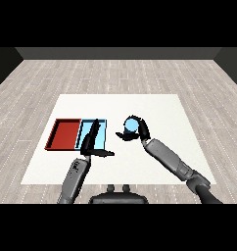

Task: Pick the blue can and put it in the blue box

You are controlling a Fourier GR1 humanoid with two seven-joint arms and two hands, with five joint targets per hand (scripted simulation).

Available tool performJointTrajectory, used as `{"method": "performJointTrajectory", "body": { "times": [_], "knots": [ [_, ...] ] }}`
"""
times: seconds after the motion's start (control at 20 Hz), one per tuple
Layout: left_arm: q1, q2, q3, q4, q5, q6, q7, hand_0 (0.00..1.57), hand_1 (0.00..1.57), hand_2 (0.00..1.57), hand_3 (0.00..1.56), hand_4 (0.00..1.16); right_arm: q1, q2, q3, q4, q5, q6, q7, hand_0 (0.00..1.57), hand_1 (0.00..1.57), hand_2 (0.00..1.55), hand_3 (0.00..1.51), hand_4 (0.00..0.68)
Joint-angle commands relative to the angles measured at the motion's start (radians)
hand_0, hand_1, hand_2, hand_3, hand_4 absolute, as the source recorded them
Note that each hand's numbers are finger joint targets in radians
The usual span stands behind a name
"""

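- Head view: a white table (154,105) stands on a pale wood-plank floor (115,73), with dark walls behind.
- A red tray (56,135) and a light blue tray (104,128) lie side by side on the left part of the table, the red one further left, their inner walls touching.
- The right hand (140,131) holds the blue can (131,126); its black fingers and thumb curl round the can's sides, and the can's light blue round end faces up toward the viewer.
- The can sits just to the right of the light blue tray, apart from it and outside its rim; whether it rests on the table or is lifted cannot be told from this view.
- The right forearm (169,159) runs from the lower right corner up and leftward to that hand.
- The left hand (90,139) lies over the light blue tray with its fingers straight and pointing away from the robot, holding nothing; its thumb sticks out to the right over the table just in front of the tray.
- The left forearm (75,177) comes in from the lower left, ending just short of the tray's near edge.
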Motion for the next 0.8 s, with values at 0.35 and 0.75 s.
{"method": "performJointTrajectory", "body": {
  "times": [0.35,0.75],
  "knots": [
    [-0.01,-0.001,-0.113,0.023,0.044,0.063,0.013,0.0,0.0,0.0,0.0,0.0,0.072,0.047,-0.114,-0.146,0.196,0.067,0.133,1.47,1.47,1.44,1.38,0.581],
    [-0.099,-0.001,-0.132,0.157,0.097,0.084,-0.05,0.0,0.0,0.0,0.0,0.0,0.13,0.099,-0.191,-0.183,0.344,0.148,0.162,1.45,1.45,1.44,1.38,0.591]
  ]
}}
